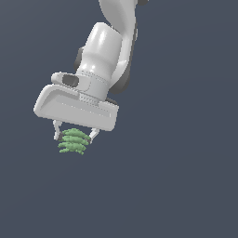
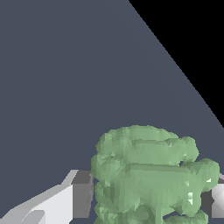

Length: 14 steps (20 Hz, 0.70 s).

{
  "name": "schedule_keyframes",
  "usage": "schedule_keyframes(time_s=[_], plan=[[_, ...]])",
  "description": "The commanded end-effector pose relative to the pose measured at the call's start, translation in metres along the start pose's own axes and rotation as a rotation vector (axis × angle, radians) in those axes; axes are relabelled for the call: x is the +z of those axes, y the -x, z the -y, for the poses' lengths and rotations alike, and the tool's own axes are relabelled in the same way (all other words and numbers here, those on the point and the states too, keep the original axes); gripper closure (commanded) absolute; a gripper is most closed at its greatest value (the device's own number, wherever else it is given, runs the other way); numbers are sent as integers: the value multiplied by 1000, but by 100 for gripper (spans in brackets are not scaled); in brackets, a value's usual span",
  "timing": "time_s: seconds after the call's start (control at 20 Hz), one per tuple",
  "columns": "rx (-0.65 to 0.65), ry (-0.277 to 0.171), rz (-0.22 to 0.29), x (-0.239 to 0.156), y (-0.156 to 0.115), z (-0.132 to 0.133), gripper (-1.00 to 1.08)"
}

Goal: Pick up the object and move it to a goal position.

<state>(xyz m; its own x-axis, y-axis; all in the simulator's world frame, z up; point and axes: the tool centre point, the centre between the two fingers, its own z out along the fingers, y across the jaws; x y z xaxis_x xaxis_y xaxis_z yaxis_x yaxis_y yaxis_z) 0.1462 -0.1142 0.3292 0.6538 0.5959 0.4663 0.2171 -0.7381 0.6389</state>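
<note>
Exterior view: one white gripper (image 1: 74,135), tilted, its two fingers (image 1: 56,131) clenched on the object (image 1: 73,141), a small light-green clump of ridged segments, narrower than the gripper body, that sits between the fingertips and protrudes below them. Wrist view: object (image 2: 148,175) between two grey pads (image 2: 82,194), each pad touching a flank, over a plain dark grey-blue floor (image 2: 65,87).

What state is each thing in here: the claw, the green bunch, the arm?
claw: shut on the green bunch, one finger on each side of it.
green bunch: held between the claw's fingers, its lower part sticking out below them; whether it is off the floor cannot be told.
arm: tilted, reaching down from the top of the exterior view.
</note>
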Motion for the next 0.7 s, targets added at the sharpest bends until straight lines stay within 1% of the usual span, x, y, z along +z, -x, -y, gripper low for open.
schedule_keyframes(time_s=[0.0, 0.65], plan=[[12, 33, -16, -8, -7, -11, 108], [70, 190, -87, -49, -38, -58, 108]])
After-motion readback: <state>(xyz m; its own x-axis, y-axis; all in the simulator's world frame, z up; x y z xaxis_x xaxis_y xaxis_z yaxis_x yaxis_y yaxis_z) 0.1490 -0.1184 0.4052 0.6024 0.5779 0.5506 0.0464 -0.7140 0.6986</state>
